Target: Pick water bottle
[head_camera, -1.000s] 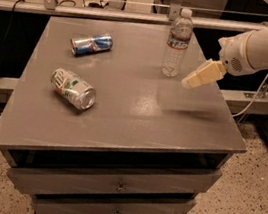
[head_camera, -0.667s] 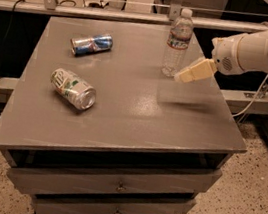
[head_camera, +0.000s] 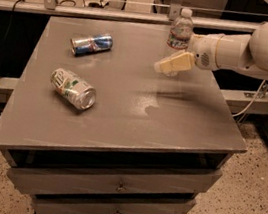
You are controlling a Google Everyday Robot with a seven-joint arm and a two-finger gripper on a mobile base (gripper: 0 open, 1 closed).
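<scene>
The water bottle [head_camera: 180, 31] stands upright near the far right edge of the grey table [head_camera: 120, 127]. It is clear, with a white cap and a label band near its top. My gripper [head_camera: 169, 65] reaches in from the right on the white arm [head_camera: 244, 48]. It sits in front of the bottle's lower half and hides it. I cannot tell whether it touches the bottle.
A blue-and-silver can [head_camera: 91, 44] lies on its side at the far left of the table. A green-and-white can [head_camera: 72, 88] lies on its side nearer the front left. Drawers [head_camera: 119, 185] sit under the tabletop. A metal rail [head_camera: 113, 13] runs behind the table.
My gripper has moved left and toward the bottle, from beside its right to in front of its lower half. The bottle and both cans have not moved.
</scene>
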